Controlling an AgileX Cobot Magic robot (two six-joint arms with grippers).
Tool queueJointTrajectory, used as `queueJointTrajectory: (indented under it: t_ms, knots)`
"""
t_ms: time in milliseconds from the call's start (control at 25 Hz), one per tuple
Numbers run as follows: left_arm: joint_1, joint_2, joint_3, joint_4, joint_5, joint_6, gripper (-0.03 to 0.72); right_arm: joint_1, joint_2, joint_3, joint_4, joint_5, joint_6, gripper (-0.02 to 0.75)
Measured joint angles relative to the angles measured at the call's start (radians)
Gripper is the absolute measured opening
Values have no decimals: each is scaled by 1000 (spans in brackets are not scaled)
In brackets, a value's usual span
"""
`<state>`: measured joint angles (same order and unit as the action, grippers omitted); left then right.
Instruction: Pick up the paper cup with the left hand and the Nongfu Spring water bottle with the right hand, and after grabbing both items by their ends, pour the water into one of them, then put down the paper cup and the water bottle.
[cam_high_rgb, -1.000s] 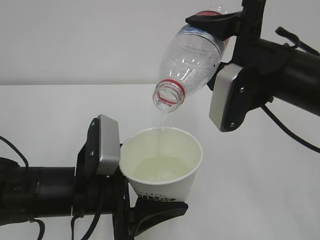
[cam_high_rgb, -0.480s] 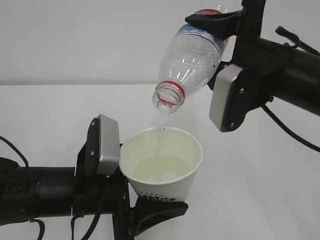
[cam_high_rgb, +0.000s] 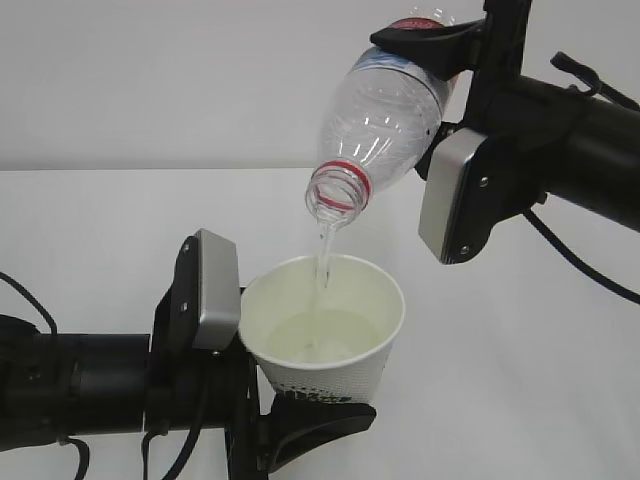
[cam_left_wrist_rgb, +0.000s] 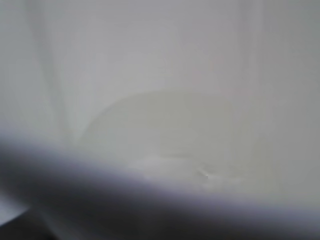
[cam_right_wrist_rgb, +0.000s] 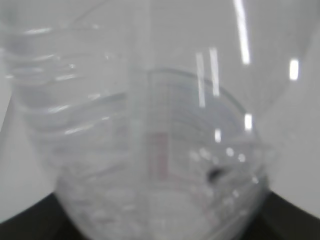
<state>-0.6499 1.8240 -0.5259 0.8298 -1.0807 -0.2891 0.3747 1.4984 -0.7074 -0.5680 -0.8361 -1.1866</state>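
This looks like a robot test room, a kind of lab. The table (cam_high_rgb: 520, 400) is plain white with no cloth and no marks on it. Behind it is a bare pale wall (cam_high_rgb: 150, 80) with no pictures or shelves. Two black robot arms reach in from the sides, the left arm (cam_high_rgb: 80, 390) low and the right arm (cam_high_rgb: 570, 130) high. Each has a small grey camera box (cam_high_rgb: 212, 290) on it, and thin black cables (cam_high_rgb: 575, 255) hang from them. It does not look like a home or a shop.
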Motion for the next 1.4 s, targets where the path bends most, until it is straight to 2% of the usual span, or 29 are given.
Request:
queueJointTrajectory:
  t_ms: [1400]
  knots:
    - [0, 0, 0, 0, 4, 0, 501, 0, 0, 0, 0, -3, -2, 476]
